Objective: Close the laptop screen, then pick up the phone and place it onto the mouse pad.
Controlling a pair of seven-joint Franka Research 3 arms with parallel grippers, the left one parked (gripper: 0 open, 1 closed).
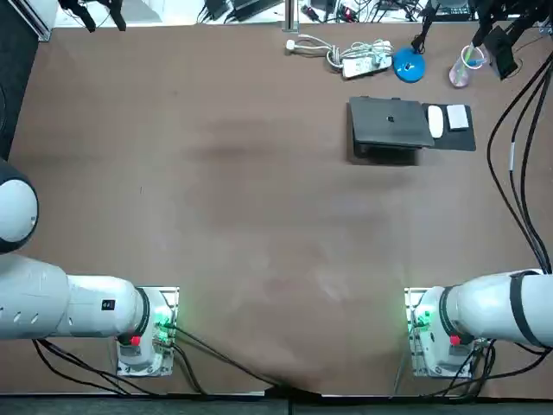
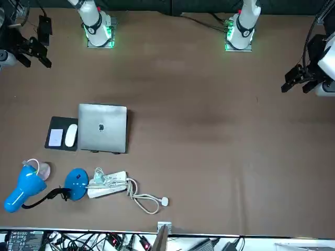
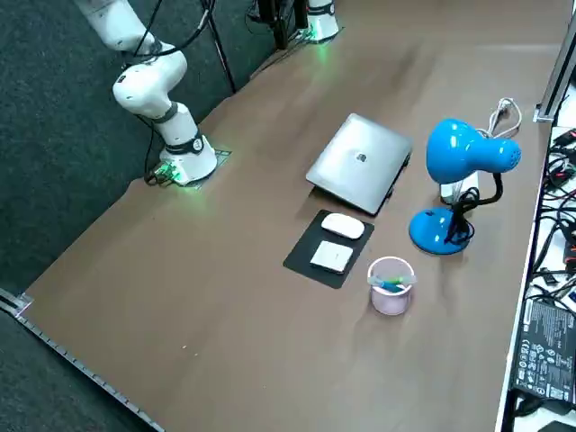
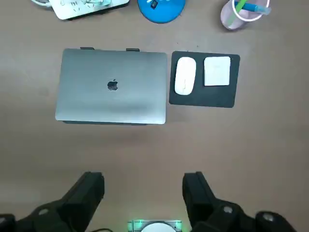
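Handling: judging phone (image 4: 217, 71), apparently lying on mouse pad (image 4: 203, 98), light, stiff, slick; pinching long edges. Holding hand (image 4: 143, 191) open aloft.

Looking like a robotics lab to me: white arms (image 1: 492, 307) are sitting bolted to a big brown table (image 1: 216, 173), cables (image 2: 104, 240) are lying tangled along its edge, and the right gripper (image 4: 145, 181) is hanging high above it, fingers (image 4: 91, 186) apart.
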